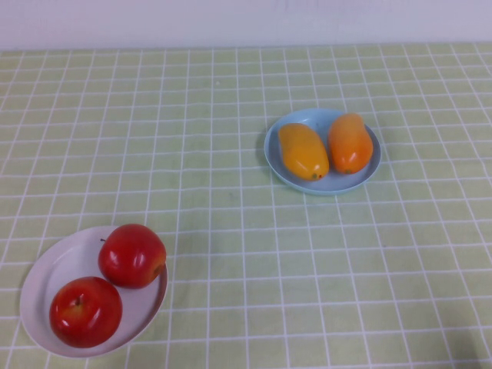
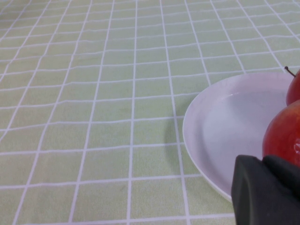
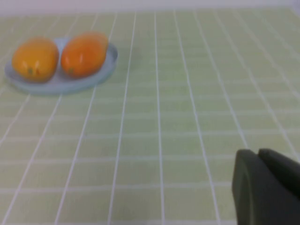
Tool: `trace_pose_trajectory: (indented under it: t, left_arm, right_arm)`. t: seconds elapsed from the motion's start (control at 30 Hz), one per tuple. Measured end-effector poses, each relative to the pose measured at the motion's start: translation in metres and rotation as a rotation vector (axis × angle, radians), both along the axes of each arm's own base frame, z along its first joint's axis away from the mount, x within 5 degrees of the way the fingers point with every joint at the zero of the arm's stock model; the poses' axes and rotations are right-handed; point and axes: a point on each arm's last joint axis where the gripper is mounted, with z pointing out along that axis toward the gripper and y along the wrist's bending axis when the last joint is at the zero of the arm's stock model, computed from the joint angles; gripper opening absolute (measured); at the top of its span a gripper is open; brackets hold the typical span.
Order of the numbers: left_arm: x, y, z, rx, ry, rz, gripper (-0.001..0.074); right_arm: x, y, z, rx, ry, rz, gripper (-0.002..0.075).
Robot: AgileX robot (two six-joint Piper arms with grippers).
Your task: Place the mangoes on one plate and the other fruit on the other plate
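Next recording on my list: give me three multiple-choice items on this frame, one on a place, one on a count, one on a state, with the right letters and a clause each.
1. Where do the two mangoes lie?
A. on the white plate
B. on the blue plate
C. on the bare cloth

2. How many apples sit on the white plate?
A. one
B. two
C. three

3. How are the left gripper and right gripper?
A. both shut, holding nothing
B. left shut on an apple
C. right shut on a mango

Answers:
1 B, both lie side by side inside the blue plate.
2 B, two red ones sit there.
3 A, each shows in its wrist view, shut, clear of the fruit.
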Motion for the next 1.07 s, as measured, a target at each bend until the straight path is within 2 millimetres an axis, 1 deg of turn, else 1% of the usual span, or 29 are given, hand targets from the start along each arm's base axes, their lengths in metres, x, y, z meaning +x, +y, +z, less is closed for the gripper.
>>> trace_pose_trajectory:
  t: [0.13,1.07]
  left_arm:
    - [0.0,0.0,0.0,0.0,0.0,0.0,0.0004]
    - [0.0,0.0,0.0,0.0,0.0,0.0,0.0003]
  right_arm:
    - [-0.0007,0.0004,-0.0026,-0.003,0.028,0.005,-0.0015]
    - [-0.0008,0.0005,-0.003,-0.002,0.032,0.006,-0.0015]
